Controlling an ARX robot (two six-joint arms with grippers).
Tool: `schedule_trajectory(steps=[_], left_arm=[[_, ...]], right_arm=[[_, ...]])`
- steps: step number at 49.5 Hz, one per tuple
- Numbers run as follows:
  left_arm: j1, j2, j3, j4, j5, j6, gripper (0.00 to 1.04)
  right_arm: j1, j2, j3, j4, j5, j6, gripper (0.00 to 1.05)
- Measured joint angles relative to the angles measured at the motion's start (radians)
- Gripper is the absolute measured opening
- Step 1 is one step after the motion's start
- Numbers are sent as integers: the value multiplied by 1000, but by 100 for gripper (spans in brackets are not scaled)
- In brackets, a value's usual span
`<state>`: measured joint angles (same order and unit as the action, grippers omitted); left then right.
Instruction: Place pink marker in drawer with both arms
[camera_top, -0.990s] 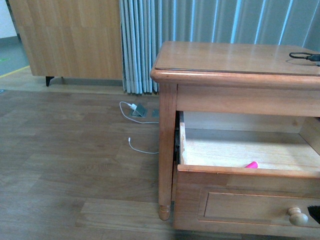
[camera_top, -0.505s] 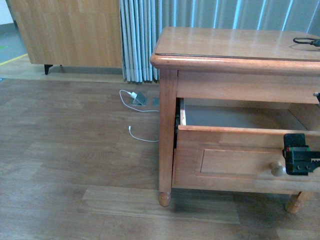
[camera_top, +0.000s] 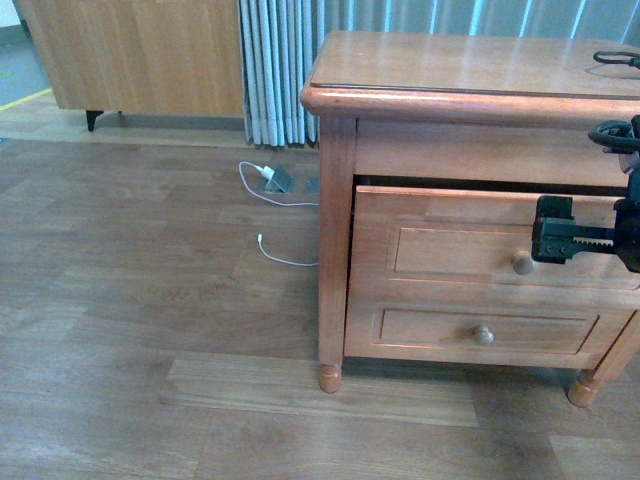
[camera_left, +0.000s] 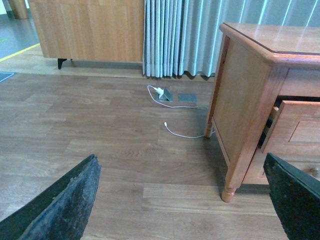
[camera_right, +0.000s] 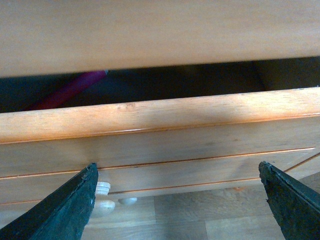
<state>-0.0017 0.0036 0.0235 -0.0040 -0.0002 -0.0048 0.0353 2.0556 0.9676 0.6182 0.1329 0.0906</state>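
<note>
Pink marker (camera_right: 67, 91) lies inside the drawer (camera_top: 450, 235), glimpsed only in the right wrist view through the narrow dark gap above the drawer front; its long axis runs at a slant to that front edge, and which end is the paler tip cannot be told. The right gripper (camera_top: 556, 237) hovers with jaws spread just beside the round knob (camera_top: 523, 264). The left gripper (camera_left: 185, 200) hangs spread wide over the floor (camera_left: 90, 130), gripping nothing, near the dresser (camera_top: 460, 90).

No readable text, no labels, no brands, no numbers, no signs in any view
</note>
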Motion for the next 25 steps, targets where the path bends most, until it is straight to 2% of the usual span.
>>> schedule_trajectory(steps=[25], left_arm=[[0,0,0,0,0,0,99]], right_arm=[[-2,111,67,109,35,46,96]])
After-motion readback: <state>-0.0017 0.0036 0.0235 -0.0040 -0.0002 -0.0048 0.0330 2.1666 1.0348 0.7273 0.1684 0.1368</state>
